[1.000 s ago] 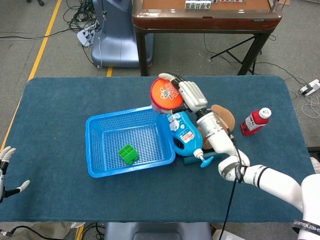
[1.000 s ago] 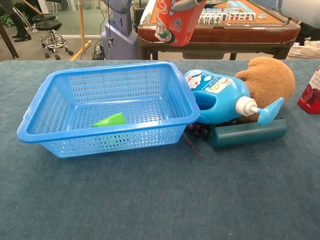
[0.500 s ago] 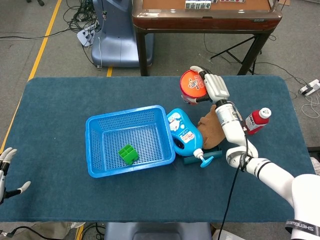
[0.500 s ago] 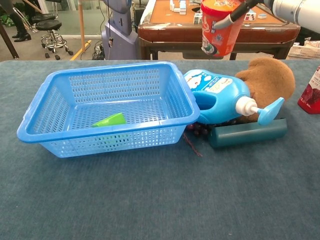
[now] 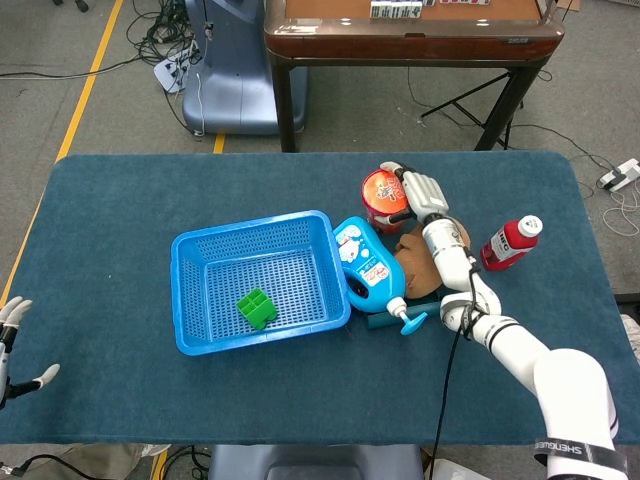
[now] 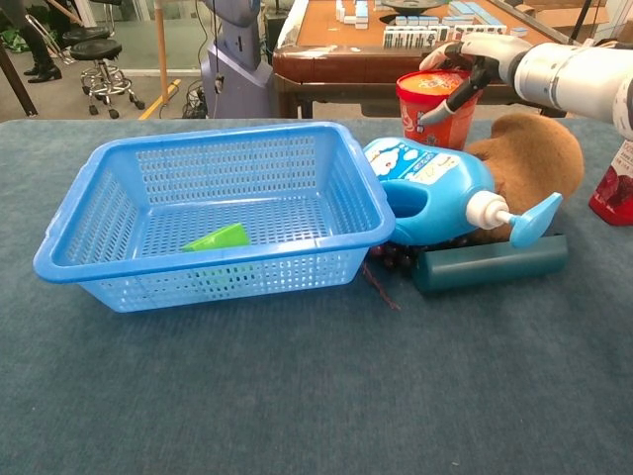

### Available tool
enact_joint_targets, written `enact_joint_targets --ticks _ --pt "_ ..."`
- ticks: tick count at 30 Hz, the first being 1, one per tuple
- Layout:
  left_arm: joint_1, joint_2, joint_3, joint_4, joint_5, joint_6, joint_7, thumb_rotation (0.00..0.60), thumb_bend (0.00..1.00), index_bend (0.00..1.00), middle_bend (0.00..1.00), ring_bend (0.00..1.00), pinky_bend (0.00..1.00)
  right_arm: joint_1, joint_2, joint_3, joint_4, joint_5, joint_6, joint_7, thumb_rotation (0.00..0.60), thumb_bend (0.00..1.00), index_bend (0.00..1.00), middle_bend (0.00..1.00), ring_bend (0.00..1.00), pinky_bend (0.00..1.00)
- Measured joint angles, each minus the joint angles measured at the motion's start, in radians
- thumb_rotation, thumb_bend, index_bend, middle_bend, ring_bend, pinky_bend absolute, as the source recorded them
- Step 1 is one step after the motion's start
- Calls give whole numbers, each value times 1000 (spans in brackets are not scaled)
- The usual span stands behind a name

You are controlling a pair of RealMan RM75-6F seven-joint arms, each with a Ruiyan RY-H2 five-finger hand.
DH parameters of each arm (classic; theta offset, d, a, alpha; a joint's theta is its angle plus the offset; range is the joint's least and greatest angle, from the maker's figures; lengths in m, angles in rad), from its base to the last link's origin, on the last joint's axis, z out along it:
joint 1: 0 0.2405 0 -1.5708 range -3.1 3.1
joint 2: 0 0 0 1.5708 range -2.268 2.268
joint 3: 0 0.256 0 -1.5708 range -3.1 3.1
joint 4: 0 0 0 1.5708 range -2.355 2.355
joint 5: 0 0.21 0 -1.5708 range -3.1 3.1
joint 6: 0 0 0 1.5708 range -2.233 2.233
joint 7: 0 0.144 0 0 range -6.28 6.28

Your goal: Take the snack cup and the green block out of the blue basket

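The snack cup [image 5: 384, 192] [image 6: 433, 106] is red-orange and stands upright outside the basket, behind the blue detergent bottle. My right hand [image 5: 419, 189] [image 6: 467, 63] grips it from the right, fingers over its rim. The green block [image 5: 256, 307] [image 6: 218, 237] lies on the floor of the blue basket [image 5: 190, 338] [image 6: 237, 166], left of the bottle. Whether the cup's base touches the table is hidden by the bottle. My left hand [image 5: 10, 332] hangs off the table's near left corner, fingers apart and holding nothing.
A blue detergent bottle [image 5: 370, 268] [image 6: 435, 193] lies against the basket's right side. A brown plush toy [image 5: 432, 262] [image 6: 529, 153] sits behind it, with a dark teal cylinder [image 6: 490, 265] in front. A red bottle [image 5: 510, 242] [image 6: 615, 183] stands at the right.
My right hand has carried the snack cup from above the basket's far right corner rightward and down, to behind the detergent bottle. The left hand and the green block have not moved.
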Motion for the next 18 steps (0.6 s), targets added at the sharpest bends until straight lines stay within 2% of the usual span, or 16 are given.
enact_joint_targets --ticks 3,7,12,18 --pt "-1 0 -2 1 -1 0 -2 600 189 105 58 82 132 -1 14 -5 -10 -14 -13 10 600 277 0 9 1 112" --pt "-6 -1 -4 1 1 -4 -1 600 188 104 58 82 132 -12 57 -8 -61 -35 -13 22 600 278 0 0 0 38" --pt "-15 0 -5 0 7 -14 1 600 188 104 58 82 132 -40 116 -12 -145 -60 23 28 600 278 0 0 0 33" --pt "-29 7 -10 -2 23 -19 1 600 188 105 58 82 132 -110 219 -26 -319 -110 150 8 600 278 0 3 0 33"
